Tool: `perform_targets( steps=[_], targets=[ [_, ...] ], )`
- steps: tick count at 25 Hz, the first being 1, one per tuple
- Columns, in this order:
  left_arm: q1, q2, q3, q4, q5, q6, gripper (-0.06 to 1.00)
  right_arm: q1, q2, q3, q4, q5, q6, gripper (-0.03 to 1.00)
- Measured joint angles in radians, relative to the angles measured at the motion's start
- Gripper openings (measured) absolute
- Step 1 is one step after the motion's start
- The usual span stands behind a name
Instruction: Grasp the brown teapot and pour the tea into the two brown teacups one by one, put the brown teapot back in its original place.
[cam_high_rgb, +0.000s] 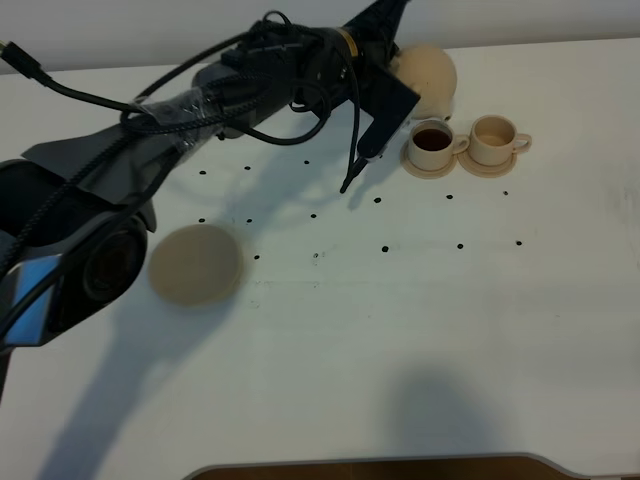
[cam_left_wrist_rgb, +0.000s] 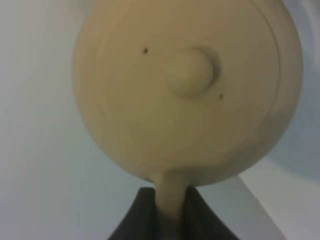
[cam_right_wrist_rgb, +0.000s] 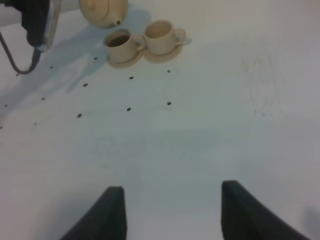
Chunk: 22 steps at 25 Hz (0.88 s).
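White bench (cam_high_rgb: 420, 340) seen from above. The left arm (cam_high_rgb: 200, 100) stretches as a long dark barrier from the near left corner to the far middle, with loose cables (cam_high_rgb: 60, 85) looped over it. At its end the brown teapot (cam_high_rgb: 428, 72) hangs just beside two teacups at the far side, one dark-filled (cam_high_rgb: 432, 140), one pale inside (cam_high_rgb: 493, 135), their saucers touching. A wide saucer (cam_high_rgb: 196, 264) sits alone at the left, near the arm. The right half and near side lie open. The right claw (cam_right_wrist_rgb: 172, 187) has bare bench beneath it.

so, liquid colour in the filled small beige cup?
Dark reddish-brown liquid, clearest in the exterior high view.
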Motion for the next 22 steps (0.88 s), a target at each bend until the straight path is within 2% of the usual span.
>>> perform_targets(
  steps=[4, 7, 10, 16, 19, 22],
  targets=[
    [0.011, -0.054, 0.000, 0.000, 0.093, -0.129, 0.14, 0.000, 0.000, 0.000, 0.000, 0.000, 0.000, 0.45],
    [0.016, -0.103, 0.000, 0.000, 0.207, -0.252, 0.14, 0.000, 0.000, 0.000, 0.000, 0.000, 0.000, 0.45],
    [0.016, -0.148, 0.000, 0.000, 0.358, -0.409, 0.14, 0.000, 0.000, 0.000, 0.000, 0.000, 0.000, 0.45],
    [0.001, -0.185, -0.001, 0.000, 0.690, -0.823, 0.14, 0.000, 0.000, 0.000, 0.000, 0.000, 0.000, 0.45],
    [-0.015, -0.185, -0.001, 0.000, 0.804, -0.959, 0.14, 0.000, 0.000, 0.000, 0.000, 0.000, 0.000, 0.45],
    [-0.034, -0.185, -0.001, -0.019, 0.872, -1.072, 0.14, 0.000, 0.000, 0.000, 0.000, 0.000, 0.000, 0.45]
  ],
)
